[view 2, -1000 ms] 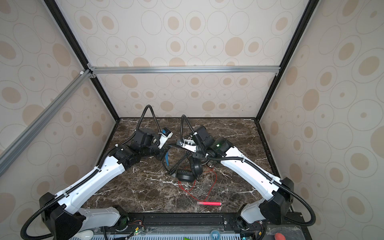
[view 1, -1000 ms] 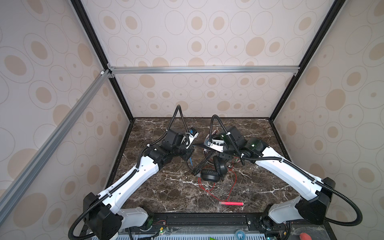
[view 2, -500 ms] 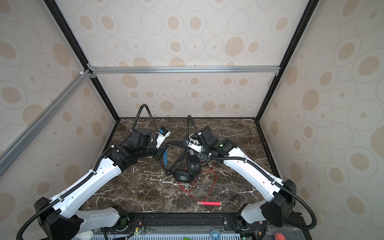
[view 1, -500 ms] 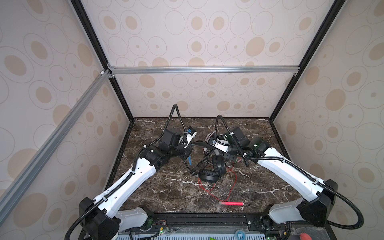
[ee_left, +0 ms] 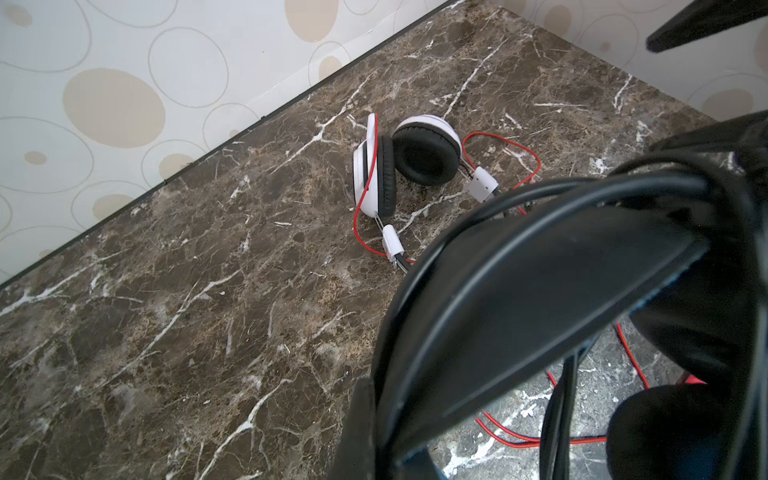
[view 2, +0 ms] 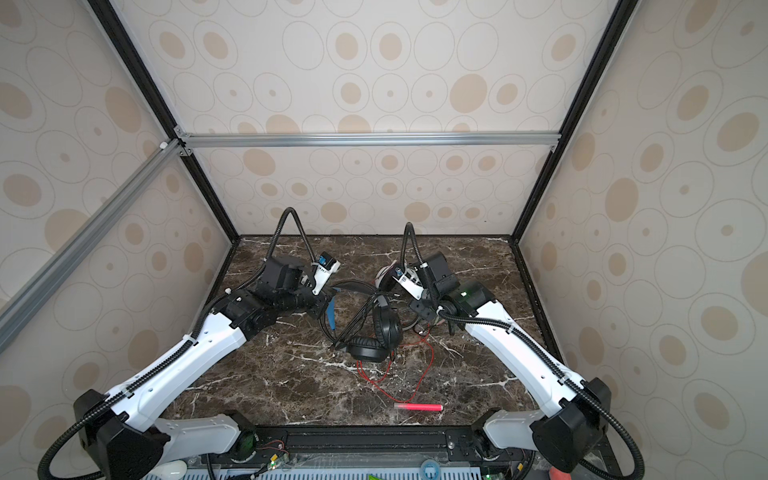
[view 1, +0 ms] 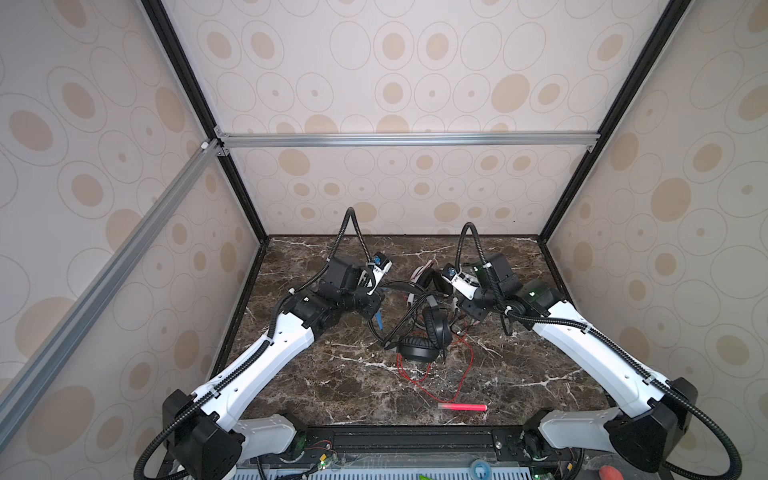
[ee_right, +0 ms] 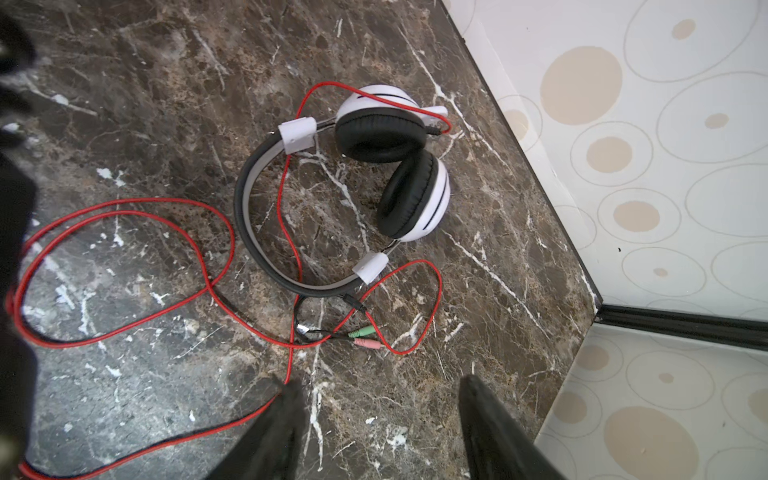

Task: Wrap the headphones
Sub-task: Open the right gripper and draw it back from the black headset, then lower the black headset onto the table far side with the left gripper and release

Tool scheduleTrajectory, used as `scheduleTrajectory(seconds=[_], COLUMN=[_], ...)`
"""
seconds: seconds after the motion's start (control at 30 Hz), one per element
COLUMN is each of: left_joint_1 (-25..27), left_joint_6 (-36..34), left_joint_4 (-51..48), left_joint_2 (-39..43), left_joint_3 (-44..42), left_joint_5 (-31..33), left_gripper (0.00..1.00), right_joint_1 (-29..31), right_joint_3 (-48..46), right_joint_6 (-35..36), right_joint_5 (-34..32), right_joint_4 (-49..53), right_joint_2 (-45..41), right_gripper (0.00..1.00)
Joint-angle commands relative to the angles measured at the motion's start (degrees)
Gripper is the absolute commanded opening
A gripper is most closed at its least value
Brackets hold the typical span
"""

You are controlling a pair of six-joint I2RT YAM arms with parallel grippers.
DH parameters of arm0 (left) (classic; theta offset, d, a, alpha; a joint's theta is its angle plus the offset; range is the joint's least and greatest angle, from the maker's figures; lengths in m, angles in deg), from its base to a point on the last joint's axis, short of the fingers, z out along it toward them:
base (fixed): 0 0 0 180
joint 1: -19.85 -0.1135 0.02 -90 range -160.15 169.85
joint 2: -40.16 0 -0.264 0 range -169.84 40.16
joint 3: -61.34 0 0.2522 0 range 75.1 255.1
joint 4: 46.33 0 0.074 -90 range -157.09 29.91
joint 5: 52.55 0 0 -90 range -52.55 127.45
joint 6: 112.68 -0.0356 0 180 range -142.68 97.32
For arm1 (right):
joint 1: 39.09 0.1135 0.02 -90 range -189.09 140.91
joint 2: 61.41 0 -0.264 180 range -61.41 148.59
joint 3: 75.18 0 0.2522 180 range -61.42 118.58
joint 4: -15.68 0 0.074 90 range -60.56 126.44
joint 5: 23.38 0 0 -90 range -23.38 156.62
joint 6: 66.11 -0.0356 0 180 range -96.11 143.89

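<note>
As left hand (view 1: 375, 306) pinches black headset (view 1: 419, 348), white headset (ee_left: 424, 153) apart.

Inventory of the marble tabletop.
- Headsets: two, namely one black headset (view 1: 432, 332) and one white headset (ee_right: 390, 166).
- Cables: two, namely one red cable (ee_right: 124, 208) and one black cable (view 1: 404, 322).
- Jack plugs: two, namely one green plug (ee_right: 365, 331) and one pink plug (ee_right: 368, 343).
- Red stick (view 1: 463, 407): one.
- Robot arms: two, namely the left arm (view 1: 266, 365) and the right arm (view 1: 590, 353).
</note>
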Motion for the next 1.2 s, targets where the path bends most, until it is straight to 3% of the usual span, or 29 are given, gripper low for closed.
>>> scheduleTrajectory(seconds=[0.0, 0.13, 0.23, 0.3, 0.5, 0.6, 0.7, 0.93, 1.17], left_joint_1=[-1.24, -2.98, -5.17, -6.88, -12.97, -14.97, -16.81, -18.90, -22.15], left_joint_6=[4.86, 8.81, 12.26, 14.90, 22.04, 22.94, 23.18, 22.35, 20.81], left_joint_4=[0.45, 0.71, 1.17, 1.90, 5.57, 7.77, 7.96, 8.95, 9.09], left_joint_2=[-0.85, -2.40, -4.48, -5.83, -10.48, -13.92, -18.91, -28.28, -37.11], left_joint_3=[0.31, -0.05, 0.30, 0.42, 0.65, 1.85, 4.60, 9.31, 15.87], left_joint_5=[-0.50, -0.19, 1.06, 2.18, 1.81, 1.27, 0.87, 1.35, -3.25], left_gripper=[0.00, 0.00, 0.00, 0.00, 0.00, 0.00, 0.00, 0.00, 0.00], right_joint_1=[-1.31, -2.34, -2.34, -2.32, -2.32, -2.29, -2.21, -2.26, -2.25], right_joint_3=[-1.38, -0.73, -1.28, -0.82, 4.31, 4.68, 3.94, 0.52, 3.06], right_joint_6=[-3.16, -8.89, -12.40, -13.55, -16.33, -17.98, -18.40, -20.83, -22.94], right_joint_5=[-1.40, -1.67, 1.86, 2.30, 2.97, 5.95, 8.64, 9.94, 8.40], right_joint_4=[-1.16, -2.43, -5.75, -7.26, -2.77, -1.55, -1.15, -2.18, -2.13], right_joint_2=[-0.98, -1.08, -1.11, -0.60, 1.29, 0.18, -1.94, -5.30, -2.67], right_gripper=[0.66, 0.68, 0.81, 0.83, 0.88, 0.98, 1.00, 1.00, 1.00])
